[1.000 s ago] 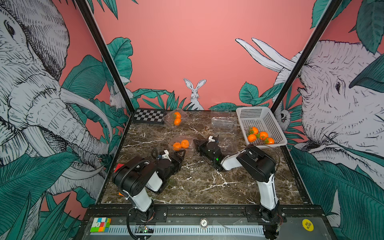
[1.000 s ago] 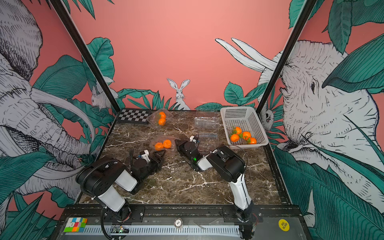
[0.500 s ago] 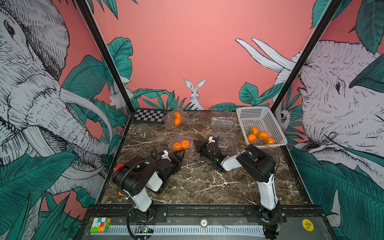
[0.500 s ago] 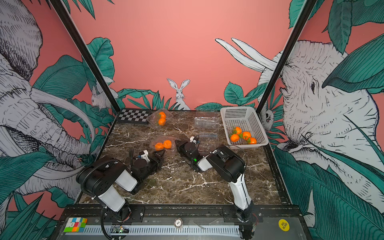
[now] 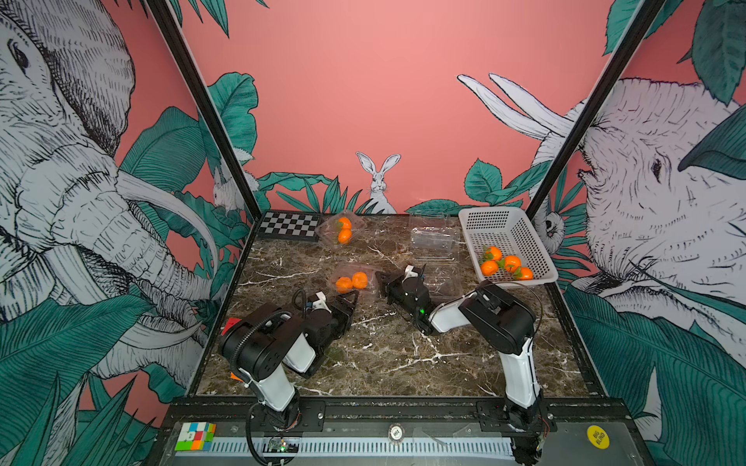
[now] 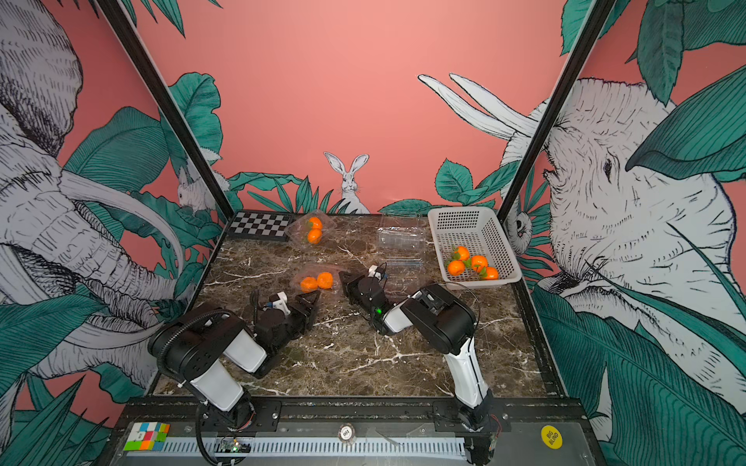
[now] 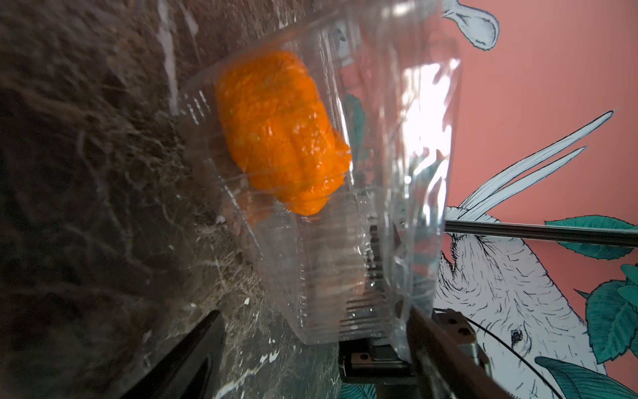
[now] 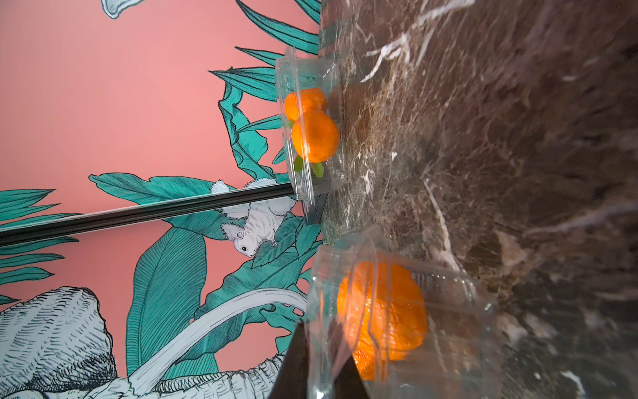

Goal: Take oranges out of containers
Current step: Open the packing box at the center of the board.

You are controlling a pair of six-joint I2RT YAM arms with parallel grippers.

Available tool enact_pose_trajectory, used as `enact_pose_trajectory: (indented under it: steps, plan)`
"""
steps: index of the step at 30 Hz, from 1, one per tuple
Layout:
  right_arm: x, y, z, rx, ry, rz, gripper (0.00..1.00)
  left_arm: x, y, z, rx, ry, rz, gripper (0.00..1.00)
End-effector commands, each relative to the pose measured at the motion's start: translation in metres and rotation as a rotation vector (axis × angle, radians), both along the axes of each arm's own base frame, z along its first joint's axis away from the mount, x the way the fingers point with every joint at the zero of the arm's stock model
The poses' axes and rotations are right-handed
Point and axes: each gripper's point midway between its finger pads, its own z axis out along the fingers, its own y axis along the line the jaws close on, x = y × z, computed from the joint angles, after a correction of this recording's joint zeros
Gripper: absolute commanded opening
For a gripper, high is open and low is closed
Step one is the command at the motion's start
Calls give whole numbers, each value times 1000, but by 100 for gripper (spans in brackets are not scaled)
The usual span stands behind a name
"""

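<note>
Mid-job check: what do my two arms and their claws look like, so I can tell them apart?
Both arms have bulky black joint housings and white link shells. The left claw and right claw are black, tapering to triangular tips. The left arm carries a ribbed black hose; the right arm has a thin black cable loop and a lit green light near its wrist.

Both arms are folded low, elbows raised and wrists reaching forward and inward; the left gripper (image 5: 350, 297) is held with its jaws parted. The right gripper (image 5: 382, 279) is laid low likewise; its jaws are closed on the edge of a container (image 8: 448, 304).
</note>
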Motion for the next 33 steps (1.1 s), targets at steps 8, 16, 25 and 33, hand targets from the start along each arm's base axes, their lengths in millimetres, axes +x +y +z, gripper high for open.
enact_pose_trajectory:
  steps: [8,16,25,33]
  plan:
    - [4,5,4,75,11,-25,11,-5,4,4,-13,-9,22,83]
    - [4,4,6,79,14,-32,11,-5,4,5,-19,-10,25,82]
    - [5,3,4,88,23,-43,11,-6,5,6,-22,-10,32,82]
    - [6,4,3,95,23,-47,11,-6,6,6,-26,-8,40,82]
